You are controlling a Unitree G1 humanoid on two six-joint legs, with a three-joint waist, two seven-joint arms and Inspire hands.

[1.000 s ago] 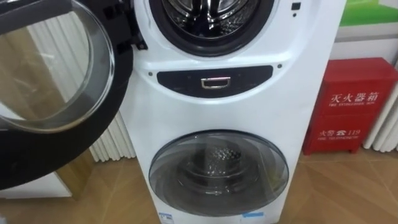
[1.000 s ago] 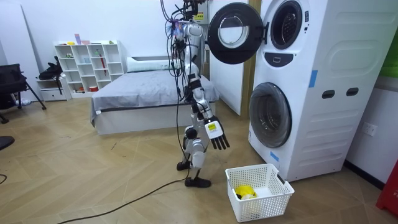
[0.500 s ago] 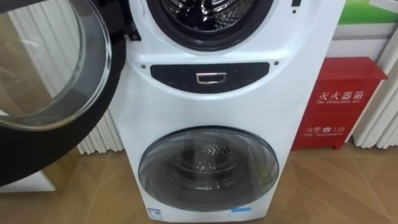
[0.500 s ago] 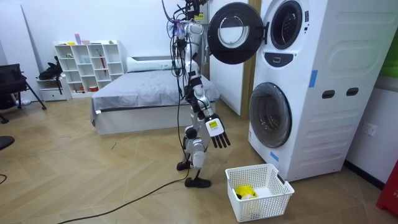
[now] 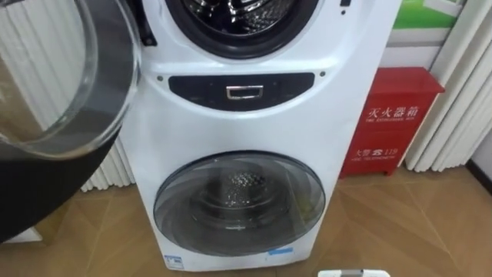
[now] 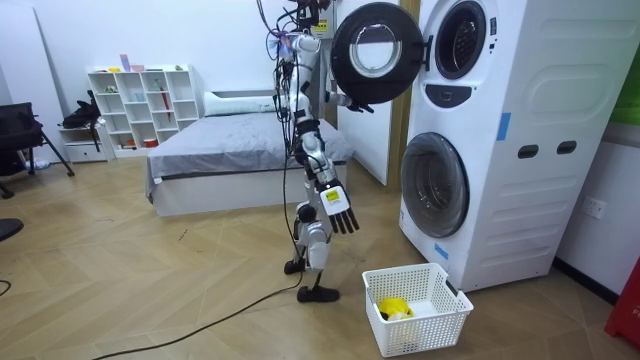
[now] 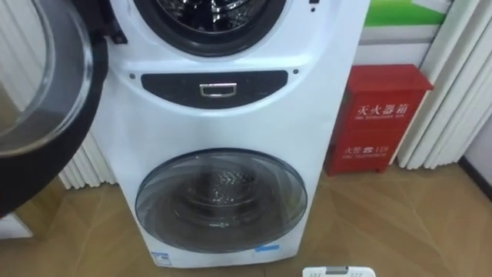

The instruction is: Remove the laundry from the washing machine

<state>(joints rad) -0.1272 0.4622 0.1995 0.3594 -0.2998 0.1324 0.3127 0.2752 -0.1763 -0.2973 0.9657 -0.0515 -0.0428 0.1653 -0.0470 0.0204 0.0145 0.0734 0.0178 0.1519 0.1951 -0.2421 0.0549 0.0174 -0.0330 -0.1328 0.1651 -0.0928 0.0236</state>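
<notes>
The white stacked washing machine [image 6: 500, 140] stands in front of me. Its upper drum [image 5: 234, 15] is open and shows shiny metal inside. The round glass door [image 5: 54, 100] hangs open on my left, also seen as the door [image 6: 372, 52] in the room view. My left hand [image 6: 356, 104] is raised to the door's lower edge. My right hand [image 6: 337, 205] hangs open by my thigh, holding nothing. A white laundry basket [image 6: 440, 315] with a yellow piece [image 6: 392, 308] in it stands on the floor by my feet; its rim [image 5: 350, 272] shows at the bottom of the eye views.
The lower washer's glass door [image 5: 240, 201] is shut. A red fire cabinet [image 5: 392, 123] stands to the right of the machine, and a white radiator [image 5: 104, 173] to its left. Behind me are a bed [image 6: 230, 150] and a white shelf [image 6: 140, 105].
My head camera has turned right and down, bringing the basket rim into view. My left arm has come down to the door's edge; my right hand swung slightly back toward my body.
</notes>
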